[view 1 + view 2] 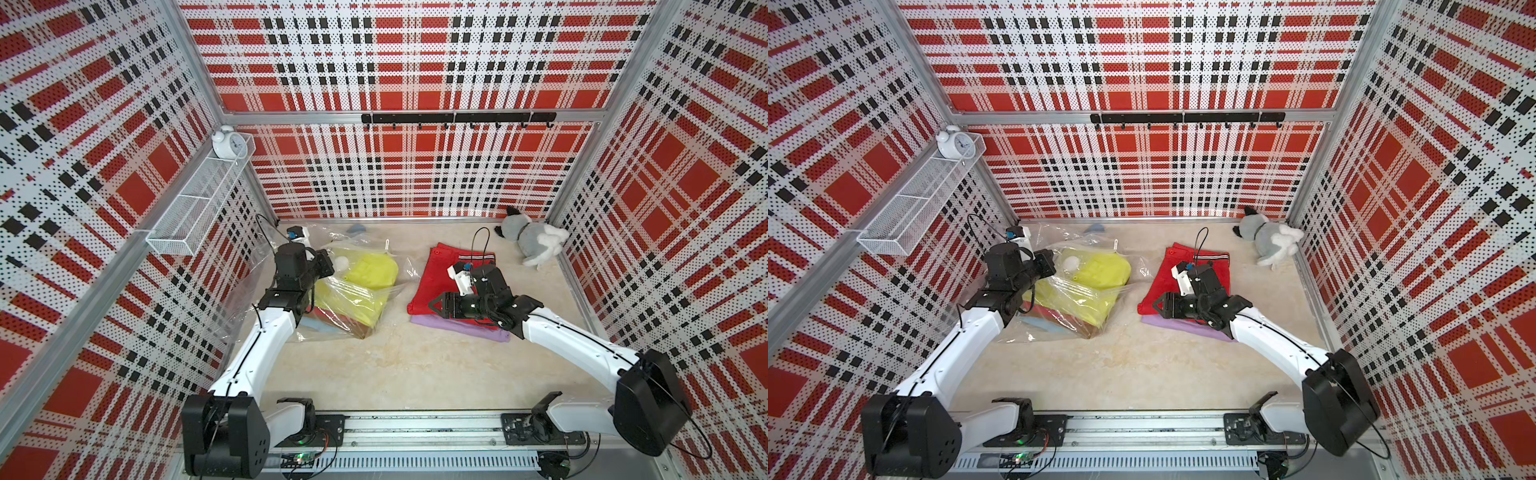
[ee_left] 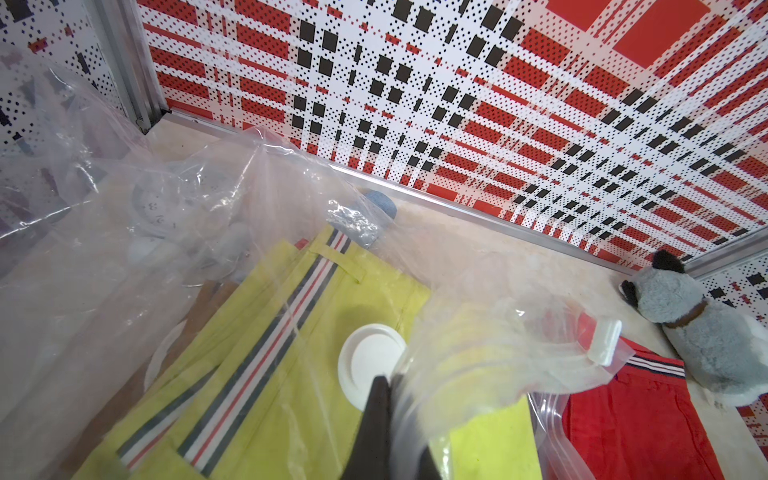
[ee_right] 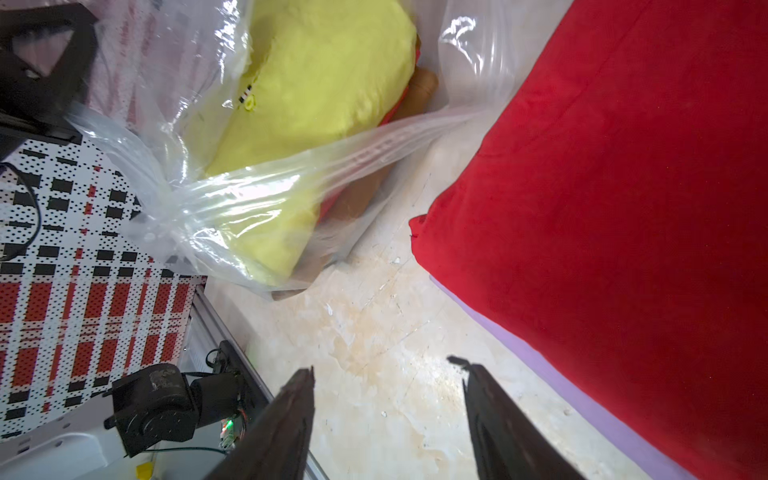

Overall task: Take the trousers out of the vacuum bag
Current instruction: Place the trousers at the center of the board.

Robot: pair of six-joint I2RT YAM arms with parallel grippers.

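Table scene, both arms in frame as I watch from my station.

**Left claw** [image 2: 390, 384]: pressed together, pinching a fold of the vacuum bag [image 1: 353, 299] near its mouth. The plastic rises from the fingers and curls over them in the left wrist view.

**Right claw** [image 3: 384, 370]: spread, with nothing between its fingers. I see it over bare table [image 1: 395, 374], just beside the near left corner of the stacked pairs. In both top views it points toward the bag.

**Trousers already out of the bag:** the red trousers [image 1: 449, 278] lie flat on the lilac trousers [image 1: 465, 330], to the right of the bag and apart from it. Only a lilac strip shows along the stack's near edge.

**Trousers inside the bag:** the yellow-green trousers [image 1: 365, 274] lie on top, striped waistband toward the left wall. Beneath them I make out the brown trousers [image 3: 357, 199] and a light blue layer [image 1: 316, 326] at the near left.

**Valve cap** [image 2: 370, 370]: round and white, sitting on the bag's upper film over the yellow-green pair, close to the left claw.

**Plush toy** [image 1: 532, 241]: grey-white, lying in the far right corner, well apart from both claws.
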